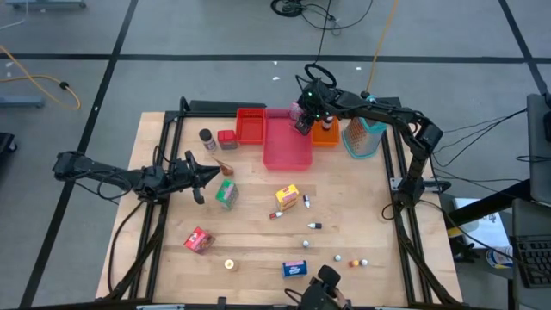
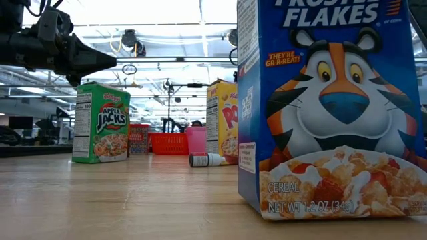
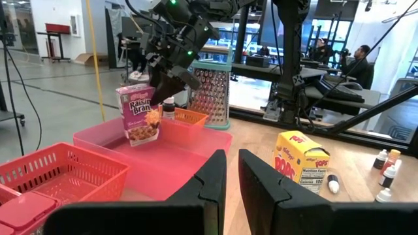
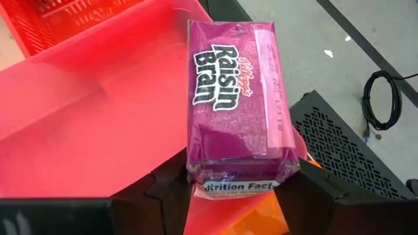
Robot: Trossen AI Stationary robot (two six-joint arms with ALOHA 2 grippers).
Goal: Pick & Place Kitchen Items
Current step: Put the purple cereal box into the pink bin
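A purple Raisin Bran box (image 4: 232, 98) leans tilted at the far right corner of the pink tray (image 1: 287, 148). In the left wrist view the box (image 3: 139, 116) shows just under my right gripper (image 4: 243, 196). That gripper slants down from above with a finger on either side of the box's near end. My left gripper (image 3: 232, 176) waits shut and level over the table's left part, holding nothing. On the wood stand a green Apple Jacks box (image 1: 226, 194), a yellow Pops box (image 1: 287, 196) and a blue Frosted Flakes box (image 1: 295, 269). My right gripper has its two fingers (image 4: 160, 189) beside the short end of the Raisin Bran box (image 4: 238, 186), the end with the nutrition panel. A sliver of orange shows between the box and one finger. I cannot tell whether the fingers touch the box.
A red basket (image 1: 250, 126) adjoins the pink tray on the left and an orange tray (image 1: 325, 133) on the right, with a teal-framed grater (image 1: 363, 138) beyond. A dark-capped shaker (image 1: 207, 138), a pink-red pouch (image 1: 198, 239) and little bottles (image 1: 306, 203) lie scattered.
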